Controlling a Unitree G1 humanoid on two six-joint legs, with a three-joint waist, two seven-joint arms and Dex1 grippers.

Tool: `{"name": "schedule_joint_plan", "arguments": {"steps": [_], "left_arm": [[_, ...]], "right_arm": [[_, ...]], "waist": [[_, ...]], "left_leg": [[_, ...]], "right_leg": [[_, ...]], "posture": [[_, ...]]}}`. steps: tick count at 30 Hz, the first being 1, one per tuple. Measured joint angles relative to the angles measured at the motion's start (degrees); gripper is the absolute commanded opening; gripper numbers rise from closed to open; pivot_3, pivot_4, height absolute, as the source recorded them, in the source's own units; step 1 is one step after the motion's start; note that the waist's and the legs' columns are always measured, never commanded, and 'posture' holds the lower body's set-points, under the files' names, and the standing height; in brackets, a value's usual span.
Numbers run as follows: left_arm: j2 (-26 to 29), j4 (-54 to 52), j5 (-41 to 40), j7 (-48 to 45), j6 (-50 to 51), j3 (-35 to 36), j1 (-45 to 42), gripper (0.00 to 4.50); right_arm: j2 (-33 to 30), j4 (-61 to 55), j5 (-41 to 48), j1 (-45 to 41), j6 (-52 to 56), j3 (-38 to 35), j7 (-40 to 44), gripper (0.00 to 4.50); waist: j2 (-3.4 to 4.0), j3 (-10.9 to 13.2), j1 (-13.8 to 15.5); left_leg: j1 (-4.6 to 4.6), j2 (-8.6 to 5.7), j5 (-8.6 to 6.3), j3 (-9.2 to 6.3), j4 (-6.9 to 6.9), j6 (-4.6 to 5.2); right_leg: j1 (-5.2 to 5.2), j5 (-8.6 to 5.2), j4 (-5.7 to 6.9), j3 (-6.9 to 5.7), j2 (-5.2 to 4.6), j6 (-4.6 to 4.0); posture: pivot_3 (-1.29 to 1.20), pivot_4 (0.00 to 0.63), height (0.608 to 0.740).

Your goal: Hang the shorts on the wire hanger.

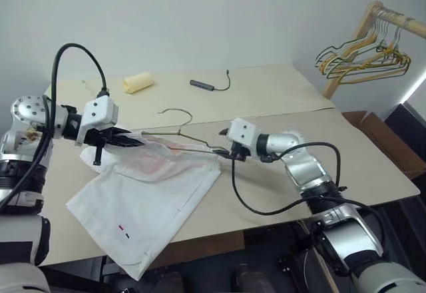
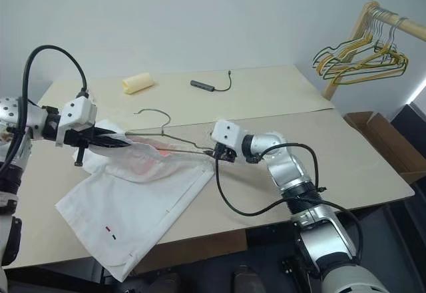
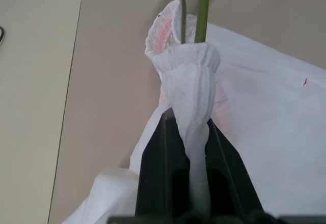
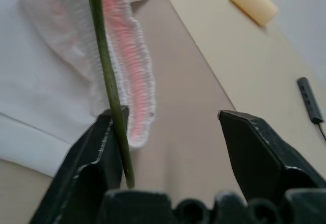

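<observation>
Beige counter (image 1: 279,100) below: your left gripper (image 1: 123,140) pinches the shorts (image 1: 150,193) at the waistband, lifted. Right gripper (image 4: 170,127) jaws gape, wire hanger (image 1: 193,140) against one finger — unheld, it may slide out of the waistband.

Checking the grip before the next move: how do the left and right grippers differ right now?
The left gripper is shut on the white cloth shorts, pinching the gathered waistband. The right gripper is open, and the thin dark wire hanger lies against one of its fingers, unclamped. Both have black fingers.

Silver arms, black cables, black fingers (image 4: 97,152)
</observation>
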Motion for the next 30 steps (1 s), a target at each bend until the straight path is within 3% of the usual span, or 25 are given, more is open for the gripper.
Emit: {"name": "schedule_joint_plan", "arguments": {"steps": [6, 11, 15, 22, 30], "left_arm": [[-0.3, -0.07, 0.6, 2.09, -0.15, 0.18, 1.37, 0.0], [-0.56, 1.42, 2.09, 5.09, -0.37, 1.03, 1.48, 0.0], [-0.62, 1.64, 2.34, 5.97, -0.68, 1.32, 2.07, 0.0], [-0.61, 0.02, 0.59, 6.36, 0.83, 4.73, 2.18, 0.0], [-0.53, -2.77, -1.73, 6.32, 3.0, 7.47, 3.14, 0.0]], "right_arm": [[-4.56, -2.31, 6.37, 2.01, 0.87, -5.72, 2.41, 4.47], [-7.73, -3.89, 15.27, 5.59, 14.13, -11.33, 6.58, 4.47], [-7.42, -3.56, 18.8, 10.13, 17.97, -12.9, 7.6, 4.47], [-1.23, 1.45, 18.68, 11.13, 18.05, -9.17, 7.05, 4.47], [7.88, 14.1, 17.65, 2.98, 16.71, -6.26, 6.29, 4.47]], "waist": [[-0.01, -0.01, -0.21], [-0.03, -0.02, -0.55], [-0.04, -0.02, -1.19], [-0.03, -0.02, -1.39], [-0.04, -0.02, -0.98]], "left_leg": [[-0.01, 0.0, 0.0, 0.0, 0.0, 0.01], [0.05, 0.0, 0.0, 0.0, 0.0, 0.01], [0.09, 0.02, 0.0, 0.0, 0.0, 0.01], [0.11, 0.04, 0.0, 0.0, 0.01, 0.01], [0.08, 0.02, 0.0, -0.03, 0.02, 0.01]], "right_leg": [[0.02, 0.01, -0.03, 0.0, -0.01, -0.01], [0.06, 0.05, -0.02, 0.0, -0.01, -0.07], [0.09, 0.03, -0.01, 0.02, 0.01, -0.03], [0.08, -0.04, 0.01, 0.05, 0.04, 0.09], [0.09, 0.07, 0.0, 0.03, 0.02, -0.05]], "posture": [[-0.04, 0.0, 0.74], [-0.04, 0.0, 0.74], [-0.03, 0.0, 0.74], [-0.01, 0.0, 0.74], [0.02, 0.0, 0.74]]}}
